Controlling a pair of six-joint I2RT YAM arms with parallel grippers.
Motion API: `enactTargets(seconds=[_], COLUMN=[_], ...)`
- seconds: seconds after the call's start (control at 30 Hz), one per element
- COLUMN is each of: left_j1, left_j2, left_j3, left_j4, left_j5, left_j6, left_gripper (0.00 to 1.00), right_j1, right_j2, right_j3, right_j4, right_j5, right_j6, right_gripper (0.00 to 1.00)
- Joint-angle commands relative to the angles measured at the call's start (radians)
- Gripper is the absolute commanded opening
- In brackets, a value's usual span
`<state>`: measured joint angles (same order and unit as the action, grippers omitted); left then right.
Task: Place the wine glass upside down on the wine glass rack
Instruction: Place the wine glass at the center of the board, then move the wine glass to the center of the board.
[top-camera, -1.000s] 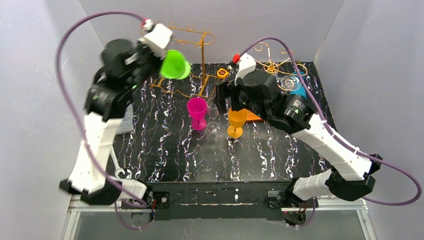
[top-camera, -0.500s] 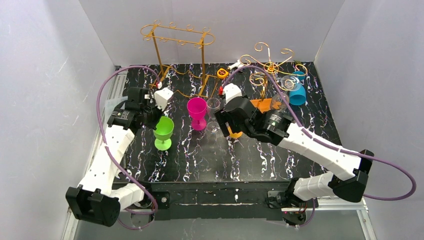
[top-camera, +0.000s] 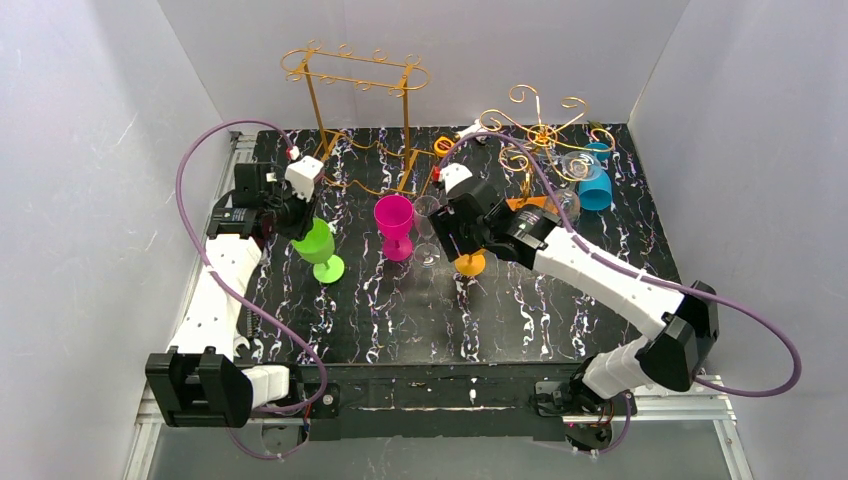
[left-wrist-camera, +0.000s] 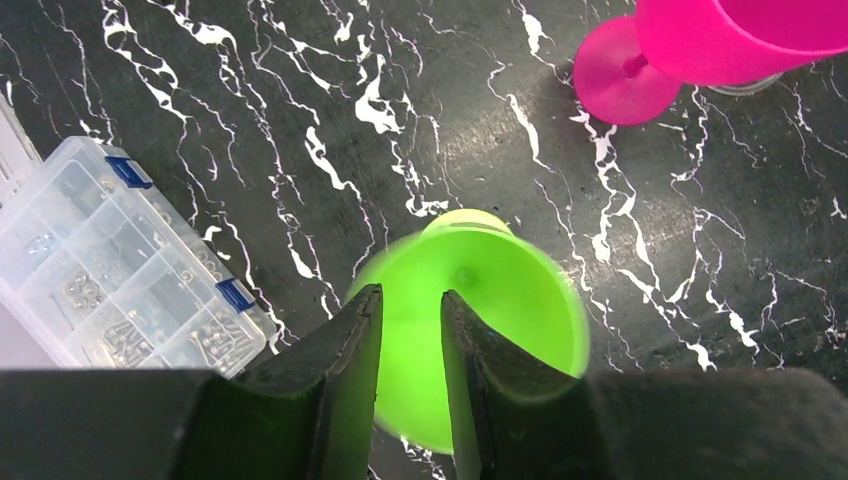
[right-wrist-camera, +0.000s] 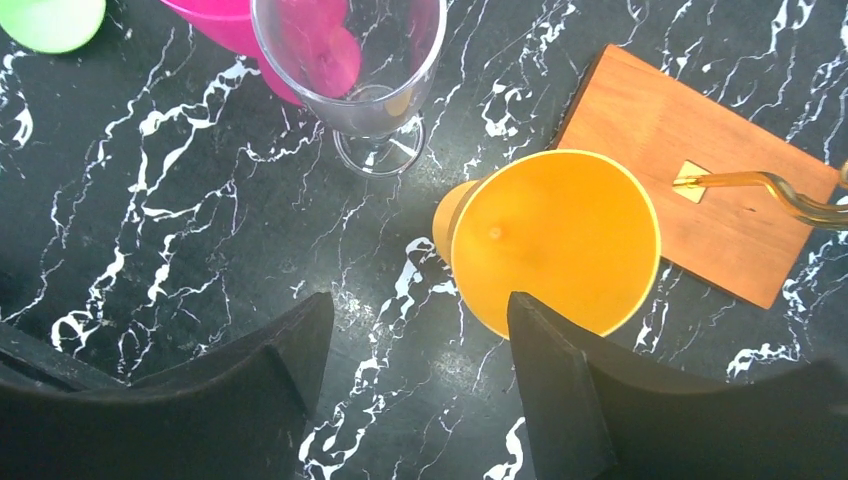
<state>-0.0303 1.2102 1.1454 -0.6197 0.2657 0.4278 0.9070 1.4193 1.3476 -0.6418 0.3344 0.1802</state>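
Left wrist view puts the green wine glass (left-wrist-camera: 500, 300) directly under the left gripper (left-wrist-camera: 410, 310), jaws narrowly parted astride its rim, grip impossible to tell, while the right gripper (right-wrist-camera: 420, 320) gapes wide just short of the upright orange wine glass (right-wrist-camera: 555, 240), probably lining up a grasp.

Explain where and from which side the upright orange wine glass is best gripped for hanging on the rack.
Probably the bowl's rim wall, one finger inside and one outside, coming from above. The orange wine glass stands upright, mouth up; the right end effector hangs open above it, and stem and foot are left free for the wine glass rack.
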Motion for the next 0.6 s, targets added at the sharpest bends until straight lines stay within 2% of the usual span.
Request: enactTargets(seconds=[0.0,0.07,0.23,0.33,0.47,0.57], left_j1=[0.029,0.062,0.069,0.069,0.07,0.07], left_j2=[-0.006,-0.002,-0.022,-0.033,-0.041,-0.03], left_j3=[0.012,0.033,0.05,0.092,0.191,0.286], left_j4=[0.045,0.033,0.007,-0.023,-0.067,-0.105], left_j5=[0.058,0.073,0.106,0.12,0.134,0.145], left_j6=[0.011,0.006,-0.013,-0.048,-0.101,-0.139], left_gripper=[0.28,0.29,0.32,0.37,0.54,0.58], right_j1=[-0.023,-0.038,-0.055,-0.056,-0.056,-0.055], right_j2=[0.026,0.037,0.043,0.06,0.077,0.078], right_j3=[-0.029,-0.045,-0.092,-0.109,-0.123,-0.109], right_j4=[0.069,0.078,0.116,0.126,0.141,0.133], right_j5=[-0.032,-0.024,-0.025,-0.043,-0.072,-0.1], right_j6=[-0.031,-0.039,-0.054,-0.057,-0.051,-0.043], right_gripper=[0.71,0.69,0.65,0.58,0.4,0.23])
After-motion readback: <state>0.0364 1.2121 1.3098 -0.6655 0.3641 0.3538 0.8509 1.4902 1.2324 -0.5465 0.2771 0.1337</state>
